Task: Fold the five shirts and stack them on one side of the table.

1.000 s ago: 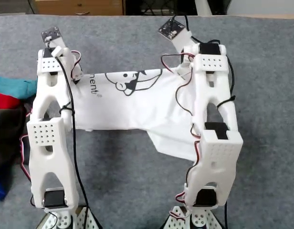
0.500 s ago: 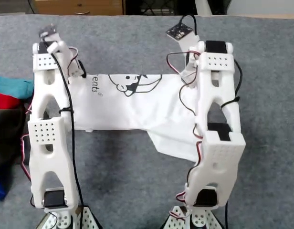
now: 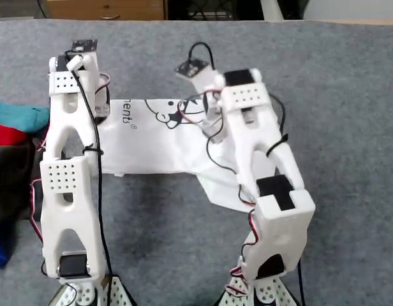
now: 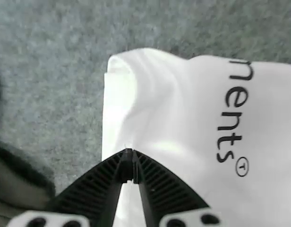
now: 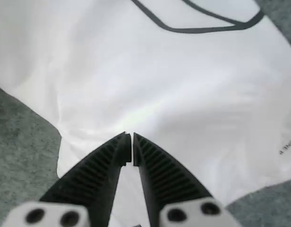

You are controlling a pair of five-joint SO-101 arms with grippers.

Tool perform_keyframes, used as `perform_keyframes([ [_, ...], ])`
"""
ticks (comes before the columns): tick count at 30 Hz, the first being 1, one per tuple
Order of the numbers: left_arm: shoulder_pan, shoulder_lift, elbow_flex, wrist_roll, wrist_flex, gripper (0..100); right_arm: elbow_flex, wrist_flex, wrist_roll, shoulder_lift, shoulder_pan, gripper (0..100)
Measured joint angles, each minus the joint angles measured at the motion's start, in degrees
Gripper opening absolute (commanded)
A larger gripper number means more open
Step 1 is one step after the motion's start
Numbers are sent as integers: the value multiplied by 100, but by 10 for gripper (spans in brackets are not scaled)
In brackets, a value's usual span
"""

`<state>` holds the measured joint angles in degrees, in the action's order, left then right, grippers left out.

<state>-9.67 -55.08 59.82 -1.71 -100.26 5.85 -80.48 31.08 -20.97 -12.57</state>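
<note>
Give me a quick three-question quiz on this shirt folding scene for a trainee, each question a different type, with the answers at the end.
1. True or false: the left gripper is shut on an edge of the white shirt.
2. Where does the pile of coloured clothes lie? A, at the edge of the table, beside the left arm; B, on top of the white shirt; C, on the floor.
3. Fill in: the print on the white shirt is ___ in colour.
Key: 1 false; 2 A; 3 black.
</note>
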Motion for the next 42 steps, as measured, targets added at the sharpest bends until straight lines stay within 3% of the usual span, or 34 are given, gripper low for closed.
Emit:
perform_keyframes([
  [11, -193, 1697, -2189, 26, 141, 27, -1213, 510, -44, 176, -26, 14],
  [16, -246, 2488, -3868, 62, 976, 27, -1969, 589, -53, 949, -26, 14],
  [24, -255, 4308, -7349, 62, 2963, 27, -4000, 1222, -53, 2347, -26, 15],
  [29, -255, 5512, -9116, 62, 3833, 27, -4686, 1169, 369, 3226, -26, 15],
  [36, -255, 6418, -9705, 62, 3956, 29, -4448, 563, 905, 4958, -26, 15],
  [42, -255, 6470, -9732, 62, 3956, 29, -4774, 1829, 914, 4809, -35, 15],
])
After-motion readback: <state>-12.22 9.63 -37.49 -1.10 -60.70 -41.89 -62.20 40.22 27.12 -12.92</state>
